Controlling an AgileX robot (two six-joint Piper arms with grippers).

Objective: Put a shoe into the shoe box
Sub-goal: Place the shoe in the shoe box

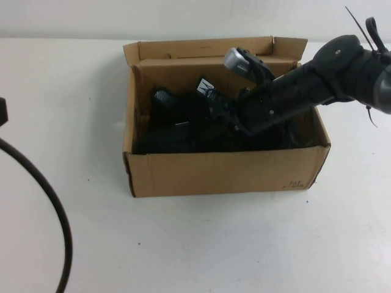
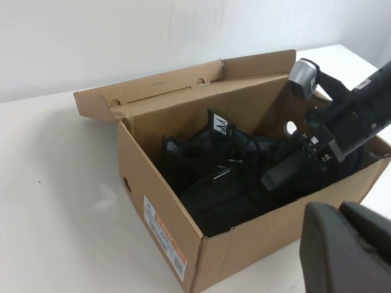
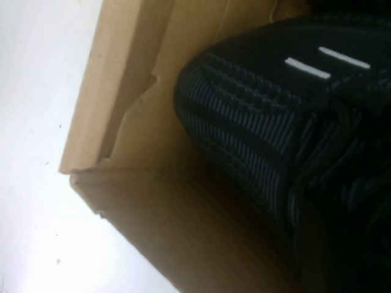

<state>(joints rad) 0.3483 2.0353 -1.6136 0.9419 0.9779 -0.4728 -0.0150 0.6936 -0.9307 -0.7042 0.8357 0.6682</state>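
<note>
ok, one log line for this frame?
right gripper: inside shoe box, at shoe, grip unclear | left gripper: parked outside box | lid open | shoe in box

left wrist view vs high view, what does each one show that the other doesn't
Only the left wrist view shows the orange-and-white label on the brown corrugated cardboard shoe box, the round hole above it, and the left gripper, a dark blur near the camera.

Only the high view shows small print on the box's front corner and a black cable on the white table.

Both show black knit shoes inside and the right gripper reaching in.
</note>
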